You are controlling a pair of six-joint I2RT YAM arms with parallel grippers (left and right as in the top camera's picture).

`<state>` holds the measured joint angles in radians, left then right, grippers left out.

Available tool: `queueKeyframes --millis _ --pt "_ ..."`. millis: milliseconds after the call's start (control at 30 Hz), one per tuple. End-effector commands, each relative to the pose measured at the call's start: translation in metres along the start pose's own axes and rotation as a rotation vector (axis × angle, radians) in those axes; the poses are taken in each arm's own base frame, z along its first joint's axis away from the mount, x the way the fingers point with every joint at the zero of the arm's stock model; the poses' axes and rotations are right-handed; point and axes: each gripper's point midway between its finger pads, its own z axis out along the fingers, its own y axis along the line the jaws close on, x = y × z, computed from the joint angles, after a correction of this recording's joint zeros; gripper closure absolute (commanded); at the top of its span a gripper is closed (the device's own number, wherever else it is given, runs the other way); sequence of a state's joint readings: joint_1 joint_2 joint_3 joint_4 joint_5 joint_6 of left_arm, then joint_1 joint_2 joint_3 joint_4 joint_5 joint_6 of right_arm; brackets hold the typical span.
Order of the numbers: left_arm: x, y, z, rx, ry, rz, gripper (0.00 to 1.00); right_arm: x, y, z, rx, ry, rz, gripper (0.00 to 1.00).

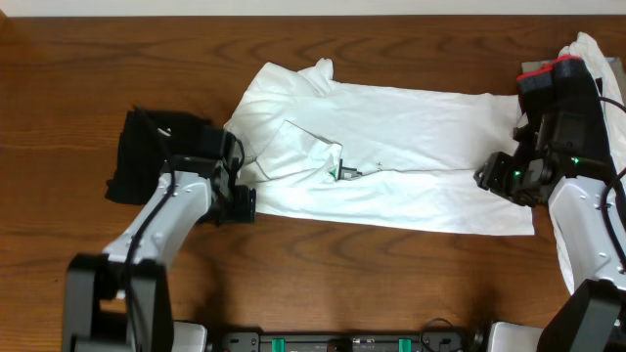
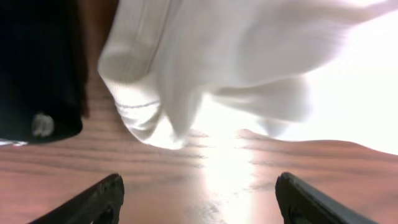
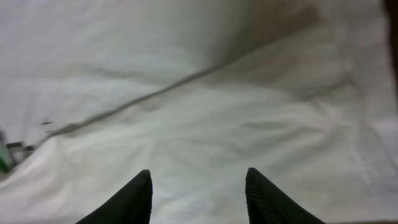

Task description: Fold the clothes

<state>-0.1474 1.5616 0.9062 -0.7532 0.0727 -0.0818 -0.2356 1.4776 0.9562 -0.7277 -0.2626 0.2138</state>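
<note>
White T-shirt spread flat mid tabletop, green print peeking at a fold, black garment just left of shirt, left hand by shirt's left sleeve, fingers apart, empty, right hand over shirt's right end, fingers apart, gripping nothing.

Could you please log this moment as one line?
left claw: open, empty, beside white fabric T-shirt sleeve | right claw: open, empty, over shirt | black cloth garment: left of shirt
</note>
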Motion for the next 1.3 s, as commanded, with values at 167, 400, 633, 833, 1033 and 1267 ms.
queueKeyframes --millis 167,400,633,833,1033,1267 --pt "-0.045 -0.029 -0.098 0.158 -0.273 0.017 0.04 -0.047 0.045 -0.046 -0.154 -0.11 -0.083 0.47" --pt "-0.079 -0.036 -0.144 0.185 -0.462 0.06 0.01 -0.098 0.046 -0.066 -0.09 -0.222 -0.093 0.45" --pt "-0.081 -0.036 -0.142 0.184 -0.461 0.06 0.02 -0.137 0.002 -0.021 -0.036 -0.211 -0.001 0.48" --pt "-0.081 -0.036 -0.142 0.185 -0.461 0.059 0.02 -0.157 -0.037 0.025 -0.007 -0.22 0.087 0.85" --pt "-0.081 -0.036 -0.142 0.185 -0.461 0.059 0.02 -0.163 -0.074 0.061 0.099 -0.227 0.146 0.96" --pt "-0.081 -0.036 -0.142 0.185 -0.461 0.059 0.02 -0.159 -0.131 0.083 0.328 -0.233 0.22 0.96"
